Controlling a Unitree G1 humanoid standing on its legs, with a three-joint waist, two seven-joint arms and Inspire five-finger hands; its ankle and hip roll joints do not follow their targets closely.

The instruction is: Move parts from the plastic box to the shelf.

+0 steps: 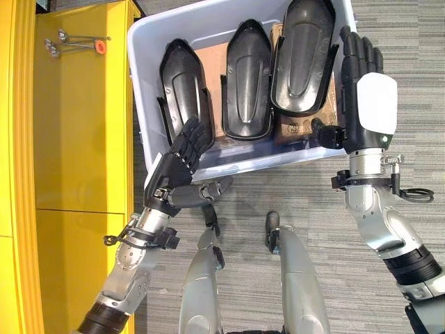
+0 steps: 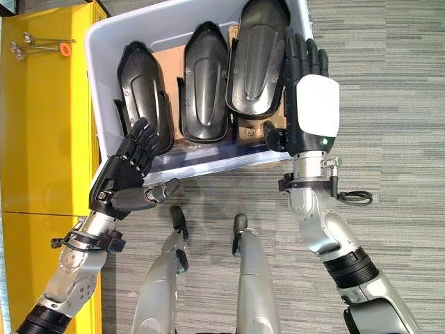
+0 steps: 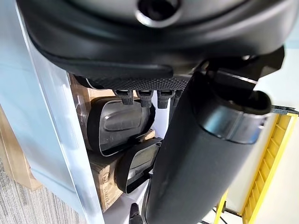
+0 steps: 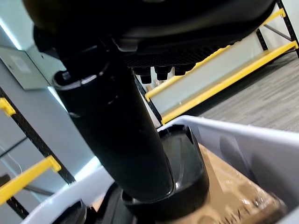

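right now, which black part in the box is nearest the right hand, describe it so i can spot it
Find the pale blue plastic box on the grey carpet beside the yellow shelf. Of three black moulded shells lying side by side, it is the widest shell, next to the right hand.

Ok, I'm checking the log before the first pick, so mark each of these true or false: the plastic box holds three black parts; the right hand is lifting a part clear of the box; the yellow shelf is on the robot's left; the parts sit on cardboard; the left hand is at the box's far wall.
1. The plastic box holds three black parts. True.
2. The right hand is lifting a part clear of the box. False: its fingers are straight at the box's right wall, and all parts lie inside.
3. The yellow shelf is on the robot's left. True.
4. The parts sit on cardboard. True.
5. The left hand is at the box's far wall. False: it is at the near wall.
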